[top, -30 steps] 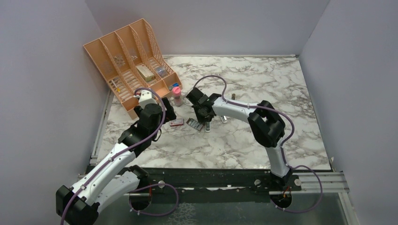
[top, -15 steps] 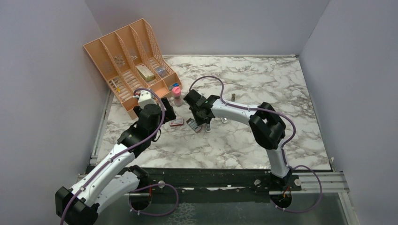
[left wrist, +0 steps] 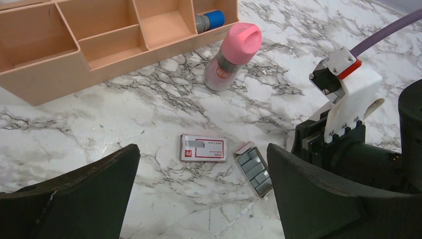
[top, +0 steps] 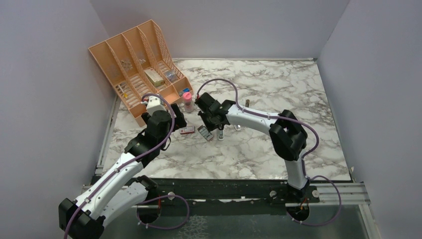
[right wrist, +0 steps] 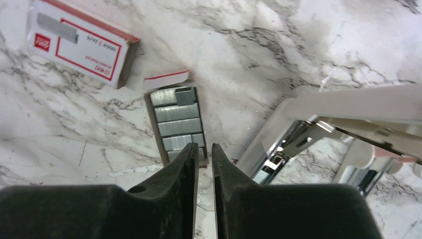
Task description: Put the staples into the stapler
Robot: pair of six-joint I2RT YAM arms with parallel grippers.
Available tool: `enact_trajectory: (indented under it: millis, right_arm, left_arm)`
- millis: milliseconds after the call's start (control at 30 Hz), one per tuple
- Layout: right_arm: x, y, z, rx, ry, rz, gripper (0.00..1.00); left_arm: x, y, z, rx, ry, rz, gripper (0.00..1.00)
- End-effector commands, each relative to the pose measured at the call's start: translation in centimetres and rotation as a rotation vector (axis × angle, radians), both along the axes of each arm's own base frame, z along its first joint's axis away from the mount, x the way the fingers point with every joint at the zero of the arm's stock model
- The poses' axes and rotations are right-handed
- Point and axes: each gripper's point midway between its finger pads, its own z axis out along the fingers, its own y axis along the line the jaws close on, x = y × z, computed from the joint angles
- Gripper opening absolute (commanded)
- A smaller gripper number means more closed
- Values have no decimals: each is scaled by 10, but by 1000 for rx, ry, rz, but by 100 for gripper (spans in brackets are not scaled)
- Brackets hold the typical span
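Note:
The staples lie as silvery strips in a small grey tray (right wrist: 176,122) (left wrist: 255,167) (top: 204,132) on the marble. Their red-and-white sleeve (right wrist: 82,42) (left wrist: 203,148) (top: 187,130) lies just left of the tray. The stapler (right wrist: 323,124) (top: 221,134) lies swung open to the right of the tray, its metal channel showing. My right gripper (right wrist: 201,147) (top: 209,123) hovers over the tray's near end, slightly open, with nothing seen between its fingers. My left gripper (left wrist: 203,164) (top: 178,121) hangs wide open above the sleeve and tray, holding nothing.
A pink-capped bottle (left wrist: 233,56) (top: 187,101) stands behind the sleeve. The orange desk organiser (left wrist: 99,40) (top: 139,69) sits at the back left with small items in its bins. A small dark object (top: 247,103) lies behind the right arm.
The right arm has shifted a little to the left, bringing its gripper over the staple tray. The left arm has stayed where it was.

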Motion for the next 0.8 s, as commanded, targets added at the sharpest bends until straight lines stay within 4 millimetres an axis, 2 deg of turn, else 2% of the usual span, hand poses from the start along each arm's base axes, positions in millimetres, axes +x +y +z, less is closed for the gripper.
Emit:
enact_trajectory:
  millis: [0, 67, 200, 533, 767]
  right_arm:
    - [-15, 20, 1, 80, 46, 90, 25]
    - [-17, 22, -3, 81, 63, 93, 29]
    - [-21, 25, -8, 88, 85, 103, 29]
    - [-22, 20, -28, 36, 114, 96, 33]
    - [-23, 20, -32, 26, 114, 98, 33]
  left_arm:
    - [1, 2, 1, -11, -14, 8, 99]
    - [1, 2, 1, -11, -14, 8, 99]
    - [0, 2, 2, -12, -16, 9, 99]
    - [0, 2, 0, -10, -13, 9, 99]
    - [1, 3, 1, -9, -14, 12, 99]
